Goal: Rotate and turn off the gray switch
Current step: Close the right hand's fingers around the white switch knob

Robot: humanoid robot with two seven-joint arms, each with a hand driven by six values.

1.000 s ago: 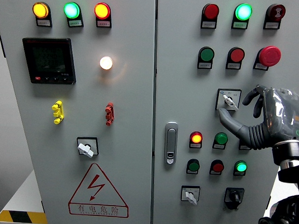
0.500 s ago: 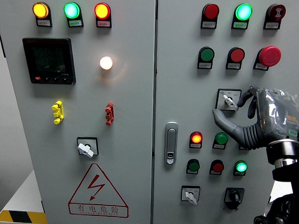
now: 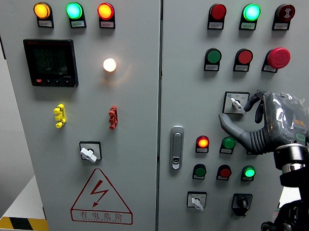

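A gray rotary switch [image 3: 236, 103] sits in a white square plate on the right cabinet door, its lever pointing up-left. My right hand [image 3: 238, 113], gray with a clear cover, comes in from the right edge and hovers at the switch. Its thumb [image 3: 228, 121] reaches out just below the switch plate, and its curled fingers [image 3: 257, 103] lie at the plate's right edge. The hand is open and no finger grips the lever. My left arm does not show.
Two more gray switches [image 3: 88, 153] [image 3: 196, 201] and a black one [image 3: 242, 202] are lower on the panel. Lit and unlit buttons surround the hand, including a red mushroom button [image 3: 278, 57]. A door handle [image 3: 176, 147] is left of the hand.
My right hand has shifted left and slightly down, bringing thumb and fingers closer around the gray switch. The switch lever has not turned.
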